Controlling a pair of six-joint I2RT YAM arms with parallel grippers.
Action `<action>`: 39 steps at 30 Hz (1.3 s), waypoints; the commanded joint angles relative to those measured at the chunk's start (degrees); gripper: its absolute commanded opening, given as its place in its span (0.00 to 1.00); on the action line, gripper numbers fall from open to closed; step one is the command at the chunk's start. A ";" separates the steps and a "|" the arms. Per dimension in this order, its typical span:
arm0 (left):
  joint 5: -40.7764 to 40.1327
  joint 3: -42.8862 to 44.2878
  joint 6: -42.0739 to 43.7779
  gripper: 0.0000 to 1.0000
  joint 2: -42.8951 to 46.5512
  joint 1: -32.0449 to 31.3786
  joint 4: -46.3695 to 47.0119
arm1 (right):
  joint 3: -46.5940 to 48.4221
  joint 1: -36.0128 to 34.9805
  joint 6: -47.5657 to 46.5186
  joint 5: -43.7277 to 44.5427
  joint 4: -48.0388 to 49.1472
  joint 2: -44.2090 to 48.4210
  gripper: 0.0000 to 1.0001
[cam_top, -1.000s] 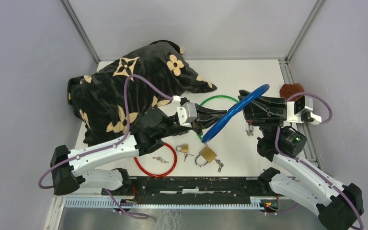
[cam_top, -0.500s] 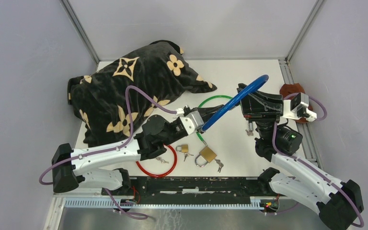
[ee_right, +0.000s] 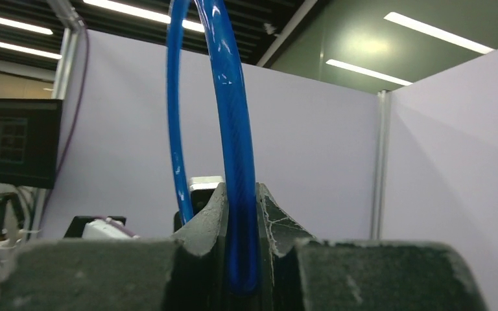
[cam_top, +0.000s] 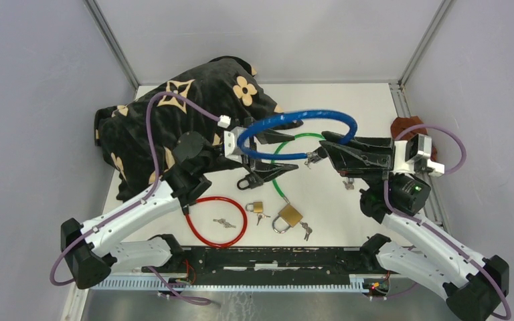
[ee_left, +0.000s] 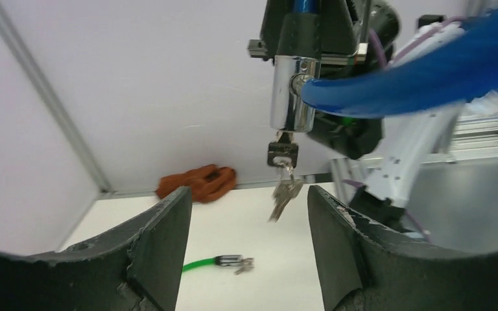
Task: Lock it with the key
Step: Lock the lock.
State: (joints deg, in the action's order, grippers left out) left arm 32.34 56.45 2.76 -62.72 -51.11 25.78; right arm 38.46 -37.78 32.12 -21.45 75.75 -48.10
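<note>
Above the table's middle: blue cable lock [cam_top: 308, 114], one, held off the surface as a closed loop lying roughly level. Its silver barrel [ee_left: 292, 91] hangs upright in the left wrist view, and the cable end enters the barrel's side.

Key [ee_left: 282, 154]: seated in the barrel's lower end, with a bunch of spare keys [ee_left: 286, 192] dangling below it.

Right gripper [cam_top: 326, 142]: clamped on the blue cable, its fingers [ee_right: 204, 227] pressed tight to either side of it in the right wrist view.

Left gripper [cam_top: 274, 155]: jaws spread wide and holding nothing. It sits at the loop's left end and faces the barrel and key, apart from both.

Table [cam_top: 348, 100], white, carrying:
- green cable lock [cam_top: 308, 136], below the blue loop;
- red cable lock [cam_top: 218, 198], near the front edge, with a small set of keys [cam_top: 224, 223] inside its ring;
- small brass padlock [cam_top: 255, 206] and larger brass padlock [cam_top: 289, 215], side by side to the right of the red ring, each with keys just beside it;
- black flowered blanket [cam_top: 174, 114], heaped at the rear left;
- brown cloth [cam_top: 405, 125], at the right edge.
</note>
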 commanded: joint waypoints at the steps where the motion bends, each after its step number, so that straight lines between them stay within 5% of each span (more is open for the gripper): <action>1: 16.79 3.83 -17.21 0.72 -3.72 2.10 5.41 | 4.95 -0.14 5.98 -7.99 10.32 -3.69 0.00; 5: 21.77 3.44 -28.10 0.72 -7.17 2.20 15.44 | 6.39 -0.13 9.15 -10.46 14.69 -5.38 0.00; 26: 19.60 6.04 -32.13 0.63 -11.44 2.46 24.88 | 9.30 -0.20 11.55 -13.43 15.62 -7.49 0.00; 36: 20.69 4.64 -31.96 0.07 -10.69 1.99 25.37 | 9.09 -0.19 11.29 -11.47 15.22 -7.78 0.00; 39: 20.65 4.40 -31.94 0.02 -10.28 1.88 25.45 | 8.79 -0.16 11.15 -10.50 15.06 -7.73 0.00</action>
State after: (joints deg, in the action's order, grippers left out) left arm 52.95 60.14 -28.01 -74.24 -48.88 48.60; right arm 45.58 -37.78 42.46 -35.75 85.58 -55.99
